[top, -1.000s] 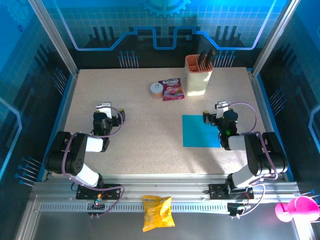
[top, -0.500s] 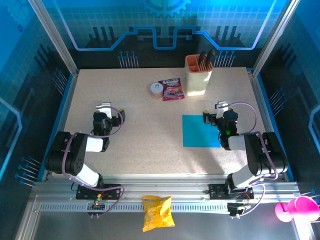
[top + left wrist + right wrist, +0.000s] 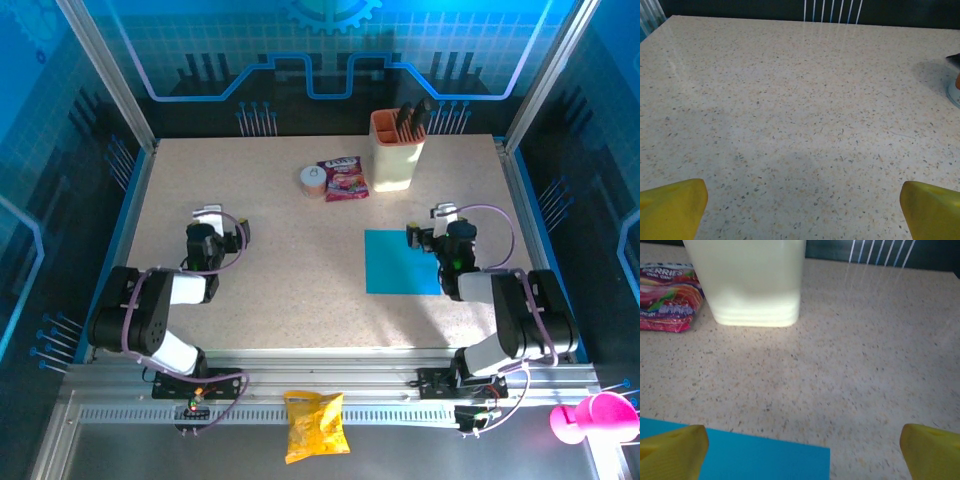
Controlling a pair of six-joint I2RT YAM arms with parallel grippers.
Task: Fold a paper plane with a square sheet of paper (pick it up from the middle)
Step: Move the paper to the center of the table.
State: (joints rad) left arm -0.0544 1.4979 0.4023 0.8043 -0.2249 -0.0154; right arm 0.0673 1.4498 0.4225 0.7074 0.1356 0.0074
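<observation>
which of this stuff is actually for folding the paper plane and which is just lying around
For the job:
- square sheet of paper, flat and unfolded on the table

Just lying about:
- snack packet
- cream holder
- small round object
- yellow crisp bag
- pink object

The paper (image 3: 402,261) is plain bright blue. The table (image 3: 280,250) is pale sandy with tiny dark specks. The packet (image 3: 343,178) is red and purple with bright pictures. The tub (image 3: 396,160) is cream with an orange rim. The bag (image 3: 315,425) is yellow. The left fingers (image 3: 670,207) and right fingers (image 3: 930,450) are yellow too.
</observation>
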